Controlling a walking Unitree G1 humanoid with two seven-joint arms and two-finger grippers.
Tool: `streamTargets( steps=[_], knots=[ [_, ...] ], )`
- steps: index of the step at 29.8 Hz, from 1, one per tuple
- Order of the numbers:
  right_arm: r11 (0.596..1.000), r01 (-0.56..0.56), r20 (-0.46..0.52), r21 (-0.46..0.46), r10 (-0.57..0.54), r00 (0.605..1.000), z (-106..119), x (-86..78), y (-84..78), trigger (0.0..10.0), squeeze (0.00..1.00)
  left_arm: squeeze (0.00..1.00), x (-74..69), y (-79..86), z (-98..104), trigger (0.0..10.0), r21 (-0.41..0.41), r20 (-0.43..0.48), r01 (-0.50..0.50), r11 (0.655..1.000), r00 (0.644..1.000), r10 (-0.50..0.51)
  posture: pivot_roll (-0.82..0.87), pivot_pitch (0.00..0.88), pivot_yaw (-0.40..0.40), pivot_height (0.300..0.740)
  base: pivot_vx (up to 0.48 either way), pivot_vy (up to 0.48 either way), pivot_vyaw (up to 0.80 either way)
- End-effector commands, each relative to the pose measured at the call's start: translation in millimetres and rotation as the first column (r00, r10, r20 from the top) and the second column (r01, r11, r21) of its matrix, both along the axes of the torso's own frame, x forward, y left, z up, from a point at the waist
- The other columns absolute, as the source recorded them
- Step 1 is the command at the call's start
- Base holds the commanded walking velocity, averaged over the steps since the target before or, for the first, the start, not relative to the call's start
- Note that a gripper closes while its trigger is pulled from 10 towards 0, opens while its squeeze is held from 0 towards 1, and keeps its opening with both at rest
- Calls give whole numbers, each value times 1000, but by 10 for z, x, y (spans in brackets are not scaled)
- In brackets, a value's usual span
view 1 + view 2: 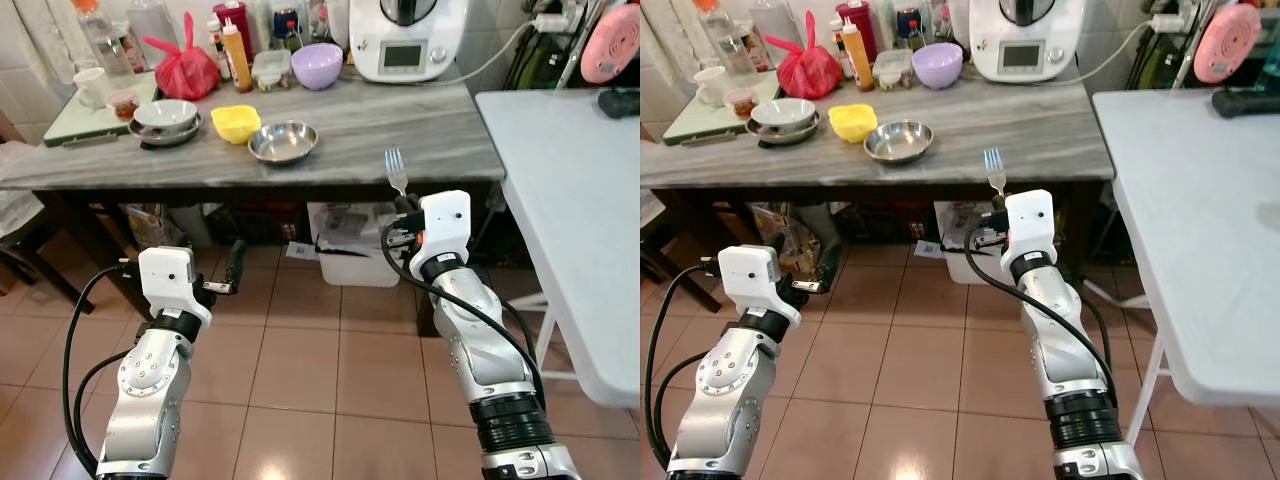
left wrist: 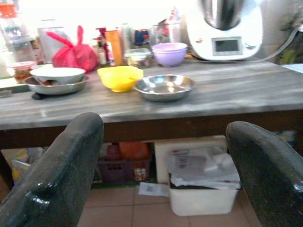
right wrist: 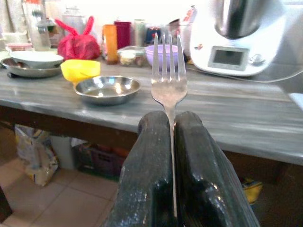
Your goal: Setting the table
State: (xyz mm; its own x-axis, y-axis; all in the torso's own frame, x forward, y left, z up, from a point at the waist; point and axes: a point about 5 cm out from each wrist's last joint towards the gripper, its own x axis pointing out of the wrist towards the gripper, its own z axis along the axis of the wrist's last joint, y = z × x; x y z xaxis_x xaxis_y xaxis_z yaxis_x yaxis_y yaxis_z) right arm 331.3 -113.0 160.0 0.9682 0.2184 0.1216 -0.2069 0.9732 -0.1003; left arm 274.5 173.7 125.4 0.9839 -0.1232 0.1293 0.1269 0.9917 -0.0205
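My right gripper (image 1: 404,205) is shut on a silver fork (image 1: 396,170), tines up, held in front of the grey marble-topped table (image 1: 400,130) near its right front edge. In the right wrist view the fork (image 3: 168,82) stands upright between the two black fingers (image 3: 151,161). My left gripper (image 1: 236,262) is open and empty, a little above table height before the table's left half; its fingers (image 2: 61,179) frame the table front. On the table sit a steel bowl (image 1: 283,141), a yellow bowl (image 1: 236,123) and a white bowl on a steel plate (image 1: 166,121).
A white table (image 1: 570,200) stands on the right, close to my right arm. The back of the grey table carries a white kitchen machine (image 1: 405,40), a purple bowl (image 1: 317,65), a red bag (image 1: 185,65) and bottles. A white bin (image 1: 355,255) sits under the table.
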Motion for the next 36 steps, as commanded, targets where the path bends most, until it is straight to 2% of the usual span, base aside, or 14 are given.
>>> streamTargets(
  steps=[1,31,36],
  knots=[
    [1000,-28,21,13,28,999,67,1,83,10000,0,0,5,51,21,10000,10,5,-14,1000,1000,14,-96,46,93,740,428,0,0],
    [1000,17,17,16,-17,1000,43,19,49,10000,0,0,9,-25,13,10000,7,-2,32,999,999,-32,-97,46,99,740,424,0,0],
    [999,36,-8,29,-35,999,-17,-3,45,10000,0,0,-40,-41,-25,10000,2,-20,56,998,998,-56,-95,50,100,740,138,0,0]
  ],
)
